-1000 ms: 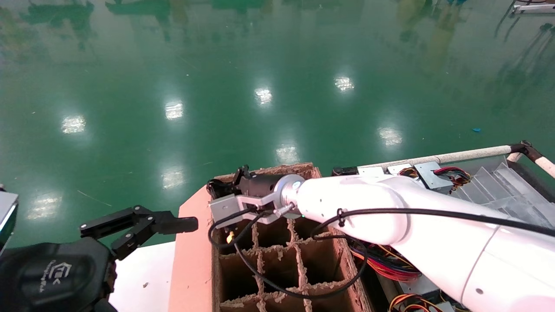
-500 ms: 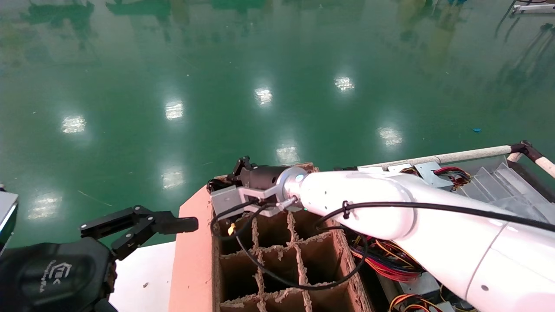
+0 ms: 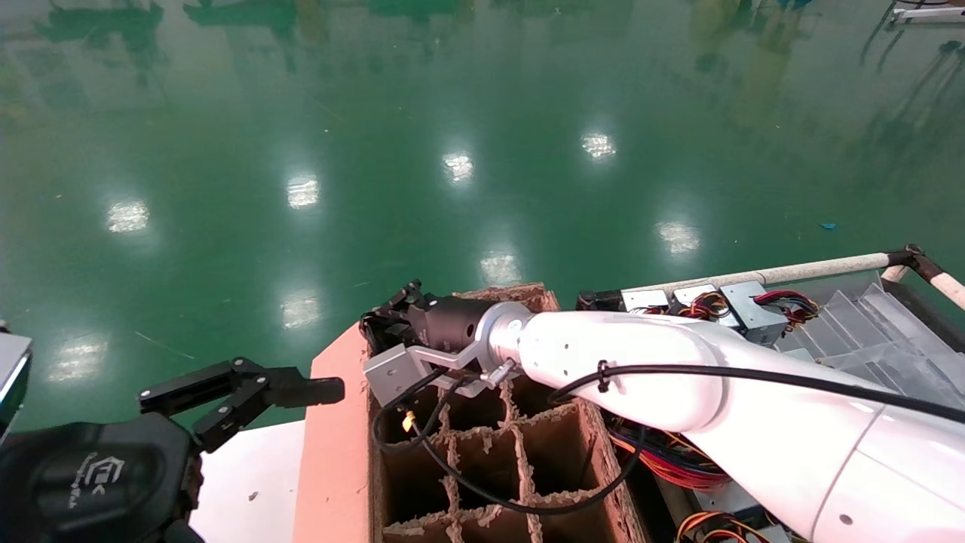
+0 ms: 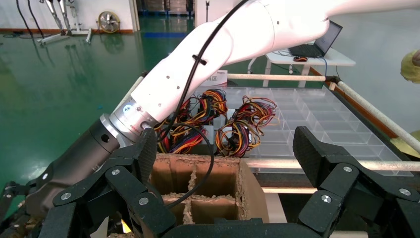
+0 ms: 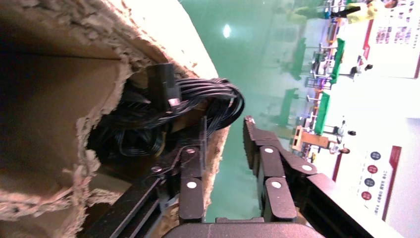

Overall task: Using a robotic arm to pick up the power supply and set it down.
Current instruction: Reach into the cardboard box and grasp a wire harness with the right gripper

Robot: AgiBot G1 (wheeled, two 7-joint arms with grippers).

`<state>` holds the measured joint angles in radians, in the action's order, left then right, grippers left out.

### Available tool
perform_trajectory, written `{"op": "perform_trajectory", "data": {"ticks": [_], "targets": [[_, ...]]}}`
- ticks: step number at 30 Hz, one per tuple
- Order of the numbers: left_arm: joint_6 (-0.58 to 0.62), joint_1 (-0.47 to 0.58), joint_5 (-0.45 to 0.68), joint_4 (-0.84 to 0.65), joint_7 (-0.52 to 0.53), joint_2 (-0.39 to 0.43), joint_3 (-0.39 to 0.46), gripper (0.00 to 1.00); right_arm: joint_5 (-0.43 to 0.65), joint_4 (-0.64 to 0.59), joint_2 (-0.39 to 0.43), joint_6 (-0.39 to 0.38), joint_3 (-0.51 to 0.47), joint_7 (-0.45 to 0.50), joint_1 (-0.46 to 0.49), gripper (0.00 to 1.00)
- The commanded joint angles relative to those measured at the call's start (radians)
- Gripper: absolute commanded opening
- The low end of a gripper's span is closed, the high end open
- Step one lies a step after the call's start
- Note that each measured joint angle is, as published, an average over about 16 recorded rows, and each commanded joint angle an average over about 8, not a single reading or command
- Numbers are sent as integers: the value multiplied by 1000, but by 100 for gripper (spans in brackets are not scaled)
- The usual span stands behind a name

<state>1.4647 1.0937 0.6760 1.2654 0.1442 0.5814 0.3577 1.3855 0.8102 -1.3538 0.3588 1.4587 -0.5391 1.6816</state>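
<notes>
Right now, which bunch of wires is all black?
The black cable bundle stuffed in the cardboard box's far corner cell, beside the right tool. The others are red, yellow and orange.

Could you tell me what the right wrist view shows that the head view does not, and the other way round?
Only the right wrist view shows the black cable bundle filling a corner cell, with the right gripper open over that cell's edge. Only the head view shows the left gripper open and parked beside the carton, plus grey boxes with coloured wires. Both show the cardboard carton and the green floor.
</notes>
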Motion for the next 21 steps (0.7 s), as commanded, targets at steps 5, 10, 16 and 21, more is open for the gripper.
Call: {"op": "perform_trajectory", "data": {"ticks": [5,10,16,21], "targets": [[0,0,0,0,0,0,0,100,-37,-2,0,7,-24,-82,-12,98],[0,0,0,0,0,0,0,100,-50,-7,-5,28,-27,-154,-13,38],[0,0,0,0,0,0,0,100,-46,-4,-10,44,-13,-229,-2,0],[0,0,0,0,0,0,0,100,-35,12,-13,44,7,-275,6,0]]}}
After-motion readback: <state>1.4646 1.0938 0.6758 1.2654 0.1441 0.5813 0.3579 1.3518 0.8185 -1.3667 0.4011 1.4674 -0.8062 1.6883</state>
